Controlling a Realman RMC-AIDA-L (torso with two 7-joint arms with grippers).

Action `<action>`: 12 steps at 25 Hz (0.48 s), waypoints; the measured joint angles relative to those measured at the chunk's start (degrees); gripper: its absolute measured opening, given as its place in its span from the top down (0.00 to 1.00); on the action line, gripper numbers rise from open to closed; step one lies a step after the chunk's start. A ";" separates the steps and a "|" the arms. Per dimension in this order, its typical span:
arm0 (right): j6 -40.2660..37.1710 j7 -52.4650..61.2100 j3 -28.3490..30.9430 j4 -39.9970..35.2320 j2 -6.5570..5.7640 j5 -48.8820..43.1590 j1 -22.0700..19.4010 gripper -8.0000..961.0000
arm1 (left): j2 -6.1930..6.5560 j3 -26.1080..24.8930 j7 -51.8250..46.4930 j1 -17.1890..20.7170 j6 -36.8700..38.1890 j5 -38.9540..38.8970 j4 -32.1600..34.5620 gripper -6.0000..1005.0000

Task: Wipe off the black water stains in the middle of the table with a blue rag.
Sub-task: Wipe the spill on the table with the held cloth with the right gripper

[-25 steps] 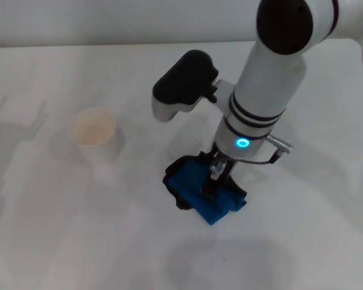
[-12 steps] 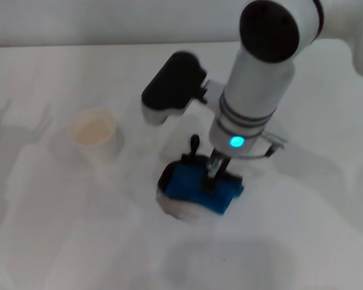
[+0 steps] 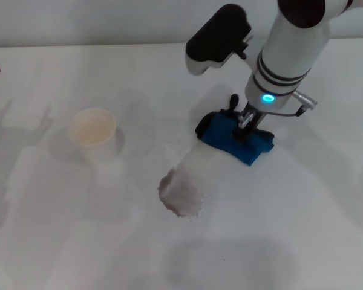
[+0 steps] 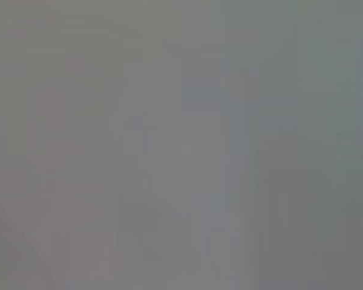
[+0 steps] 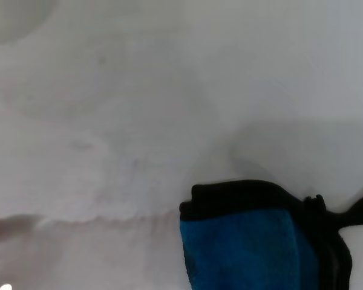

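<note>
- Far left: left pincer not made out in any view; left wrist view blank grey, nothing to read from it.
- Left of centre on the plain white smooth counter [image 3: 60, 241]: small white paper cup [image 3: 92, 134], upright, well apart from the mess and no part of the job.
- Near the middle: the black water stains [image 3: 180, 194], here thinned to one pale grey-brown wet blotch with ragged edges, plus a faint damp streak running up and right toward the cloth.
- Right of the blotch, apart from it: small folded bright-blue rag with black edging [image 3: 236, 140], lying flat on the counter at the far end of that streak.
- Directly on top of the rag: right pincer [image 3: 245, 124], pointing down, narrow and clamped on the cloth, as far as the head view shows.
- Progress, as a judgement: most of the dark colour lifted, yet not finished; a visible film left in the middle, so more passes over the blotch needed, then a look for residue along the streak.
- Head view only: cup, whole blotch, arm and grip together, and the gap between rag and blotch.
- Right wrist view only: close look at the rag's black-bound corner [image 5: 245, 238] and thin black loop [image 5: 360, 208], and a brownish wet smear on the counter [image 5: 78, 222] just beside the cloth; none of that arm's own fingers shown there.
</note>
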 joint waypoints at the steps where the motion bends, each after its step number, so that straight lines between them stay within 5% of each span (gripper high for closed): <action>1: -0.25 -0.01 0.12 0.42 -0.02 -0.12 0.09 0.91 | 0.00 0.00 0.01 -0.06 -0.04 0.00 0.01 0.12; 6: -0.22 -1.38 -0.32 1.01 0.39 1.63 0.16 0.91 | 0.00 0.00 0.12 -0.24 -0.41 0.00 0.59 0.12; 12: -0.01 -3.03 -9.73 -1.29 0.40 12.87 0.36 0.91 | 0.00 0.00 0.22 -0.23 -0.62 0.00 0.66 0.12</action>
